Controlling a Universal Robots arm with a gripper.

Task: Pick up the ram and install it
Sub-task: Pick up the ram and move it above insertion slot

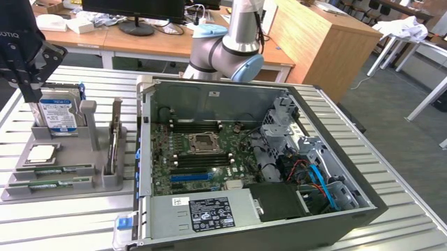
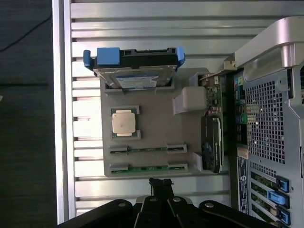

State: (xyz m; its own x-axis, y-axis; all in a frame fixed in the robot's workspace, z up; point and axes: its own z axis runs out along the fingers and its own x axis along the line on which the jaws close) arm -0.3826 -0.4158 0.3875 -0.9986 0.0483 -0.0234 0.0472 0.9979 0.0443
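Note:
Two ram sticks, thin green strips, lie side by side in slots at the near end of a grey holder (image 1: 94, 157): one ram stick (image 1: 54, 170) (image 2: 147, 149) and a second (image 1: 50, 184) (image 2: 147, 167). My gripper (image 1: 31, 97) (image 2: 160, 184) hangs above the holder at the exterior view's far left, in front of the hard drive. Its black fingers are shut together with nothing between them. In the wrist view the fingertips sit just beyond the holder's edge, on the side where the ram lies.
The holder also carries a silver hard drive (image 1: 59, 112) (image 2: 135, 78) with blue clips, a square processor chip (image 1: 41, 153) (image 2: 123, 122) and an upright card (image 1: 114, 138) (image 2: 211, 142). To its right on the slatted table (image 1: 63, 219) stands an open computer case (image 1: 349, 157), with dark memory slots (image 1: 199, 162) on its motherboard.

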